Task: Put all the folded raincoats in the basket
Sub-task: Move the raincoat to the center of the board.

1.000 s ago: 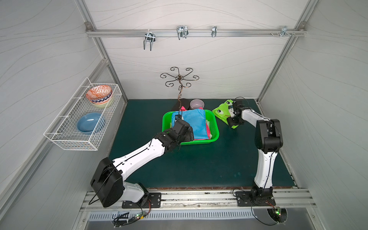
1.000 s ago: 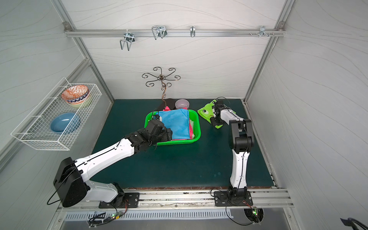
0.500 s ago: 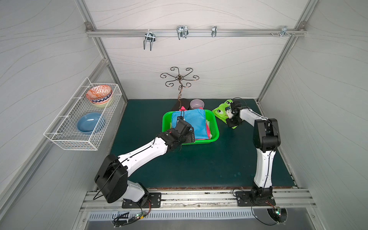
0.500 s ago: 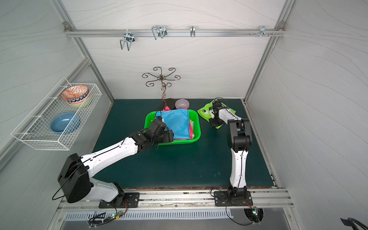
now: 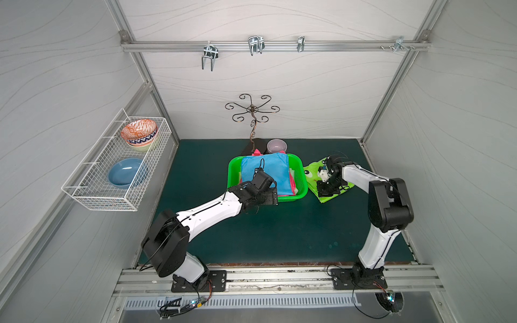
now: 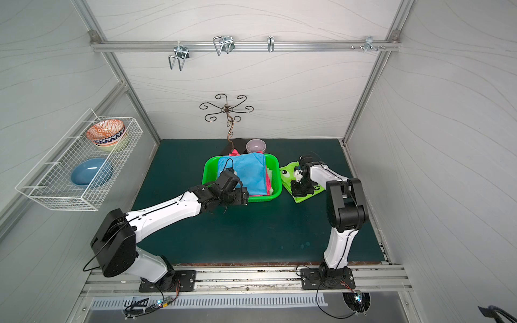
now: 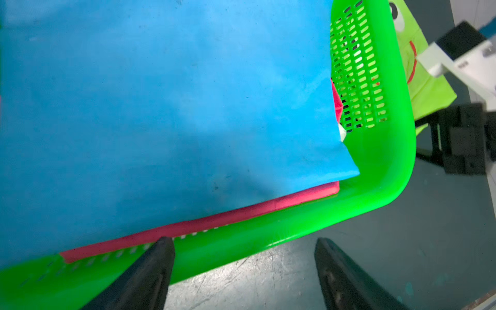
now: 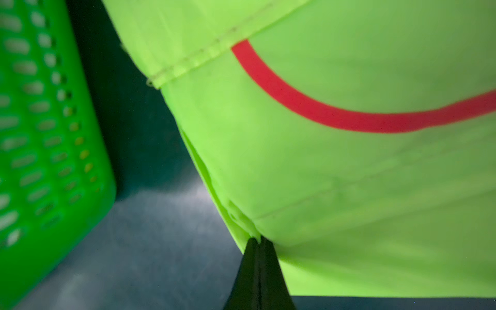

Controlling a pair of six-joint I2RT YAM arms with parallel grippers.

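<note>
While the right claw [image 8: 256, 240] pinches the folded lime-green frog-face raincoat [image 8: 349, 166], it is not yet inside the bright green plastic basket [image 7: 375, 188]; the left claw [image 7: 241, 240] is spread wide.

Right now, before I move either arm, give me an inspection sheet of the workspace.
Surface: dark green mat, scuffed near the basket.
Job's things: green basket holds a blue folded raincoat over a pink one; lime raincoat lies on the mat beside it, outside.
Clutter: pale bowl and scrolled metal stand behind the basket.
Grippers: left gripper open at the basket's near rim; right gripper shut on the lime raincoat's edge.
Cables: black loop at the left wrist, above the blue raincoat.
Surroundings: wall-mounted wire rack with a patterned bowl and a blue bowl; hooks on the overhead rail.
</note>
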